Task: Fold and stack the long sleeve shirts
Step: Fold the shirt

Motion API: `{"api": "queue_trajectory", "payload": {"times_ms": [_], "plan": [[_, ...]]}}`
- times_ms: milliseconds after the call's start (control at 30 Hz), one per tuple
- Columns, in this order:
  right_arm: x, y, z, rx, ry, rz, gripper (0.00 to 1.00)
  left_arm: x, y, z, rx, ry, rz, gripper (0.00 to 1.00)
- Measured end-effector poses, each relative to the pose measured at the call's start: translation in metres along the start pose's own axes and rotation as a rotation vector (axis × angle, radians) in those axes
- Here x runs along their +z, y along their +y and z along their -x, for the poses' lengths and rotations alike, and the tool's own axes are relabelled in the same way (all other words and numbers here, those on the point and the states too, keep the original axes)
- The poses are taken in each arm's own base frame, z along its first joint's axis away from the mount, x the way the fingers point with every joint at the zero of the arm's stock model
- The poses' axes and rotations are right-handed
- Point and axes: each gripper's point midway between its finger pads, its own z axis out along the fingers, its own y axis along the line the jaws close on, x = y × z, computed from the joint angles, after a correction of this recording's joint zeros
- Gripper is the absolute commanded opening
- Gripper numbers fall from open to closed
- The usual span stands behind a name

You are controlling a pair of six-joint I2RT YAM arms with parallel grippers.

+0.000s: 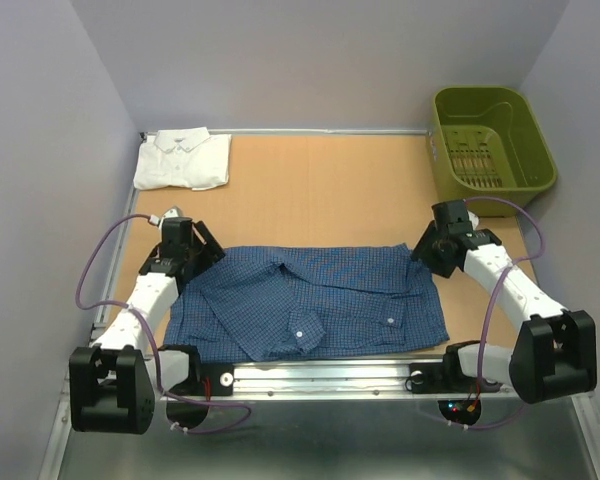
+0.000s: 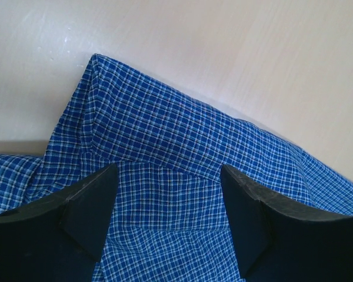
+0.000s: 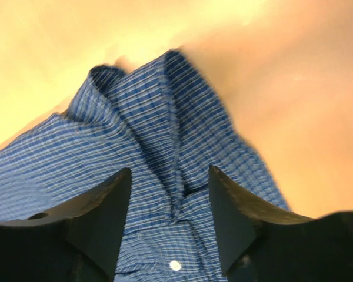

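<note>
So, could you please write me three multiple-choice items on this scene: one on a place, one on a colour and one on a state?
1. Where does the white shirt lie?
A. at the far left corner of the table
B. at the near right corner
C. in the middle

2. What colour is the basket?
A. red
B. olive green
C. black

3. How does the blue checked shirt lie?
A. rolled into a ball
B. hung over a wall
C. spread out on the table

Answers:
1 A: it sits folded by the far left edge.
2 B: its walls are olive green.
3 C: it lies wide and flat near the front edge.
</note>
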Motion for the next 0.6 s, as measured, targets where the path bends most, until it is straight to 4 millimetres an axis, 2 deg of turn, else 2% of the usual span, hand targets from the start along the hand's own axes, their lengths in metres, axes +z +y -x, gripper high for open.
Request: {"api": "queue_trajectory", "payload": {"times_ms": [33,100,300,600], "plan": [[0.002,-0.001,-0.003,0.005,0.01,0.007,0.52,0.002,0.001,-0.002,-0.002,0.01,0.005,0.78],[0.006,0.004,-0.007,0.01,0.026,0.038,0.46,0.005,0.001,-0.006,-0.004,0.029,0.01,0.74],[0.018,0.019,-0.004,0.023,0.033,0.102,0.45,0.012,0.005,-0.016,-0.006,0.076,0.029,0.7],[0.031,0.009,-0.011,0.039,0.068,0.122,0.51,0.019,0.01,-0.024,-0.006,0.109,0.055,0.67]]}}
